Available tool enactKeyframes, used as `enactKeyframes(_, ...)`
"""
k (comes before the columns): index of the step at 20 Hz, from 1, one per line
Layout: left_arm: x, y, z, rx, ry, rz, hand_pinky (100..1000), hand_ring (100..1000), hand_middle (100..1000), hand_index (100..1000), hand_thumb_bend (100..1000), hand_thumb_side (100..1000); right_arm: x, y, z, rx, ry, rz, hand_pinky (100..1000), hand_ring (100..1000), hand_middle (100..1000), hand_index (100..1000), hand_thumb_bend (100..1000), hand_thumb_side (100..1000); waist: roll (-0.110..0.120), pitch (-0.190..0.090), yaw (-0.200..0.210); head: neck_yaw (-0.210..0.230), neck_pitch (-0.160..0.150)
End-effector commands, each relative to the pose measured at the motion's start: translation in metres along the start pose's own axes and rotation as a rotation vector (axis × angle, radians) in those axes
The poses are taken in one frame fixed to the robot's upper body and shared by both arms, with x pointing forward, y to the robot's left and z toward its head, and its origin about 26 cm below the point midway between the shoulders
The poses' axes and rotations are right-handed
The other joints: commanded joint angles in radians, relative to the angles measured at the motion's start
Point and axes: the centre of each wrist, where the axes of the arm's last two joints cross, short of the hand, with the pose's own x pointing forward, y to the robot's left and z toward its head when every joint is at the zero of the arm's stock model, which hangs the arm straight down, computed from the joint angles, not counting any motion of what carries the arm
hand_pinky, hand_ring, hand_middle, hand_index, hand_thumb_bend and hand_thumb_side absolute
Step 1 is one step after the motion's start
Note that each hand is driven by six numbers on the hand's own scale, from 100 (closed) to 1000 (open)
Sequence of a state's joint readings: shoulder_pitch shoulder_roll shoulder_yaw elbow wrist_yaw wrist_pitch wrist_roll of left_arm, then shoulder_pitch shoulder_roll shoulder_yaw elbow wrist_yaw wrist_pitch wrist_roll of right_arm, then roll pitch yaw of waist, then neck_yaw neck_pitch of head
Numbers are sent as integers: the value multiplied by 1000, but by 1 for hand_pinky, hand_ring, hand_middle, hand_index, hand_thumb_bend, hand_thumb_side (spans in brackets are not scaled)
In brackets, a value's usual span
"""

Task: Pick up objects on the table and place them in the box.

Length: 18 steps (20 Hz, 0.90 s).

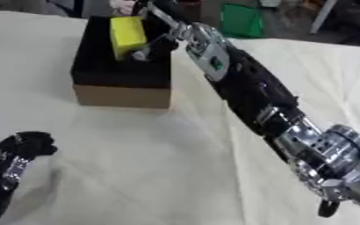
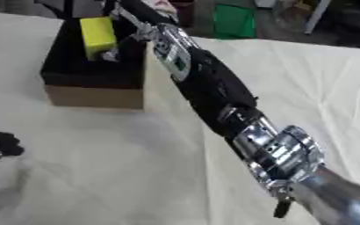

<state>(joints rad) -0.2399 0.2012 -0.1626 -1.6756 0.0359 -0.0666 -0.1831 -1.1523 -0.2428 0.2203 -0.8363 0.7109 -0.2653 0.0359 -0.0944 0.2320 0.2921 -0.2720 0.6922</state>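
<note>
Your left hand point(image 1: 22, 147) sits at the lower left edge of the view, low over the cream-covered counter point(image 1: 137, 167). Its dark fingers are partly open and hold nothing. The silver and black forearm behind it runs down out of the corner.

Moving right, the box point(image 1: 121, 94) stands on the counter at the upper left of the middle. It shows a plain brown cardboard front wall and a black inside. The yellow block point(image 1: 127, 36) is over the far part of that black opening, tilted a little, with its long side running up and down. You cannot tell from these views whether it rests on the box floor or hangs above it.

Your right hand point(image 1: 156, 41) is just beside the block at its right edge, above the box. Its fingers are pinched on the block, with one silver tip showing at the lower right corner of the yellow.

Further right, your right arm stretches from the lower right corner diagonally up across the counter to the box.
</note>
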Motion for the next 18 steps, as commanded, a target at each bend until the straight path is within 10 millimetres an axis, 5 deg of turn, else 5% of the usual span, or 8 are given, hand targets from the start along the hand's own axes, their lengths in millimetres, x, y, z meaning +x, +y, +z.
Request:
enactKeyframes(1, 7, 1, -4, -2, -27, -5, 701, 615, 589, 688, 452, 686, 3, -19, -2, -64, 6, 57, 763, 865, 913, 960, 853, 267, 10, -19, -4, 4, -15)
enactKeyframes(7, 5, 3, -1, 15, -20, -4, 701, 616, 589, 688, 452, 683, 3, -28, 3, -121, 26, 35, 738, 854, 879, 947, 794, 289, 17, -28, -25, 15, -11)
enactKeyframes(12, 0, 6, 6, 52, -1, 0, 701, 616, 589, 688, 452, 681, 4, -43, 15, -160, -27, -4, 698, 833, 756, 913, 562, 157, 31, -44, -69, 50, 3)
enactKeyframes(18, -6, 14, 17, 123, 27, -2, 700, 615, 588, 687, 454, 679, -8, -55, 52, -281, -104, -45, 658, 793, 663, 860, 389, 217, 46, -60, -141, 108, 20)
